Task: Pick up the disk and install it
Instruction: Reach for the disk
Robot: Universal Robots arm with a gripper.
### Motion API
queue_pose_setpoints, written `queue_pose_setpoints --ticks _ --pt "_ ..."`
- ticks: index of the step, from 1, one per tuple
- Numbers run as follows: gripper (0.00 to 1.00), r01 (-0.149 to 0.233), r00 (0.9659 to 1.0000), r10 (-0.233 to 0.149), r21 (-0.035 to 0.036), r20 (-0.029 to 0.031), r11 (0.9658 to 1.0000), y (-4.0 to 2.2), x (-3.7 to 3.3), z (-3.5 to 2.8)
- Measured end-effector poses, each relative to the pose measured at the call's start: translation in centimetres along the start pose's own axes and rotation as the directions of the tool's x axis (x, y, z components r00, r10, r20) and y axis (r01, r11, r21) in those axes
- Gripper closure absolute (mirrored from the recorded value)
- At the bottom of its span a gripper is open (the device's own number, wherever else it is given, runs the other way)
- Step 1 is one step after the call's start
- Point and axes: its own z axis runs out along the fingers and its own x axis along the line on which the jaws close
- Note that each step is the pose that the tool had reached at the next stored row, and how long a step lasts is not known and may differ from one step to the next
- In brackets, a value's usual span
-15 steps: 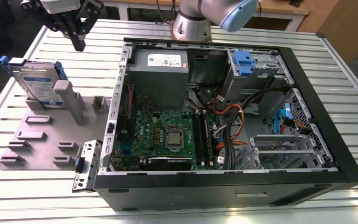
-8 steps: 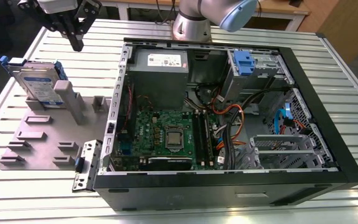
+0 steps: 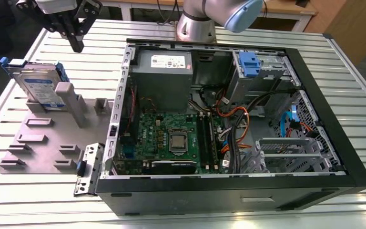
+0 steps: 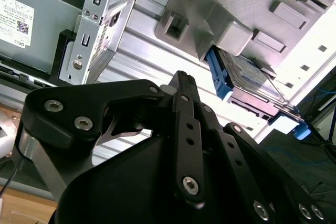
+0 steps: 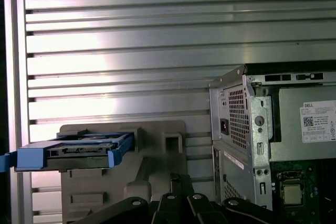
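Slatted table [image 3: 36, 200], jaws downward near disk [image 3: 40, 87]

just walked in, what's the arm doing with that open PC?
The arm is on a disk install, and it is at the very start. Its gripper hangs over the table close to the disk, shut, empty and not touching it. The disk stands on edge in the grey fixture, on the exterior view's left of the open computer case. It has not yet been picked up.
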Motion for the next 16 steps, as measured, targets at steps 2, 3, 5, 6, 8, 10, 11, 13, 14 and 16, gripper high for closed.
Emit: queue_pose_setpoints --ticks 2,3,5,6,8,10,11,13,14,16 --pt "0.89 0.0 1.0 0.0 0.0 0.0 1.0 0.0 0.0 0.0" --pt "0.89 0.0 1.0 0.0 0.0 0.0 1.0 0.0 0.0 0.0" --pt "0.89 0.0 1.0 0.0 0.0 0.0 1.0 -0.02 0.22 -0.01" --pt "0.89 0.0 1.0 0.0 0.0 0.0 1.0 -0.02 0.22 -0.01" --pt "0.89 0.0 1.0 0.0 0.0 0.0 1.0 -0.02 0.22 -0.01" --pt "0.89 0.0 1.0 0.0 0.0 0.0 1.0 -0.02 0.22 -0.01" --pt "0.89 0.0 1.0 0.0 0.0 0.0 1.0 -0.02 0.23 -0.01" --pt "0.89 0.0 1.0 0.0 0.0 0.0 1.0 -0.02 0.27 0.0" --pt "0.89 0.0 1.0 0.0 0.0 -0.0001 1.0 -0.02 0.31 0.0" --pt "0.89 0.0 1.0 0.0 0.0 0.0 1.0 -0.03 0.45 0.0"
